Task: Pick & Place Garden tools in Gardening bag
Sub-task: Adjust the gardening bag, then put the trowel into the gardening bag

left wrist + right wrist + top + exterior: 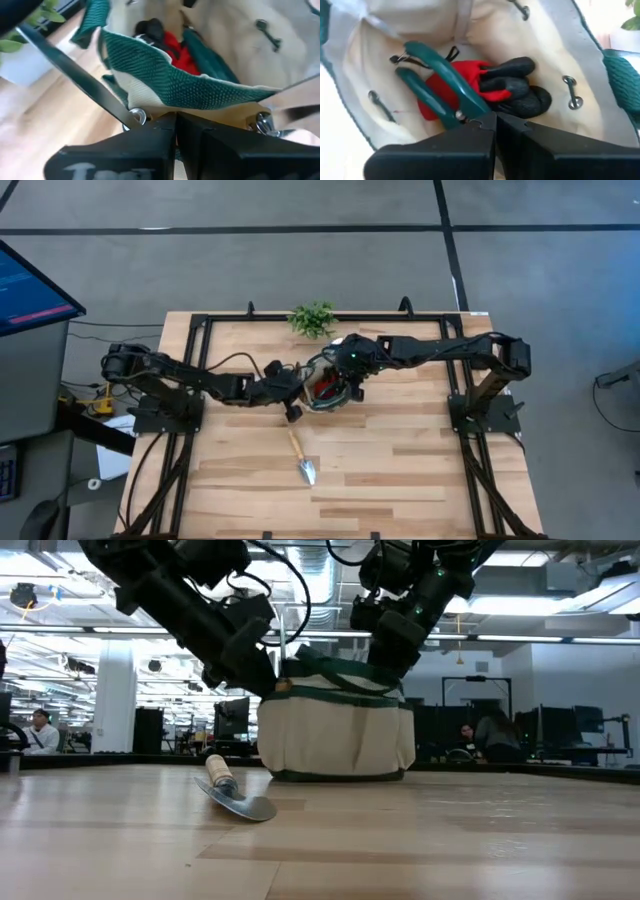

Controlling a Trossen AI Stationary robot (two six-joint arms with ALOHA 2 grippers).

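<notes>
One trowel (301, 459) left on table, apart from gardening bag (335, 728); shears (437, 85) and red-black glove (492, 87) inside. Left gripper (175, 122) jaws pinch bag rim, right gripper (495, 120) jaws clamp shears. Risk: shears snag lining, bag tips

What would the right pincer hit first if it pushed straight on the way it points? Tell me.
Probably the green-handled shears, which lie right ahead of the shut right pincer inside the gardening bag; it may already hold them. Beyond lies the red-and-black item. Depth is unclear.
</notes>
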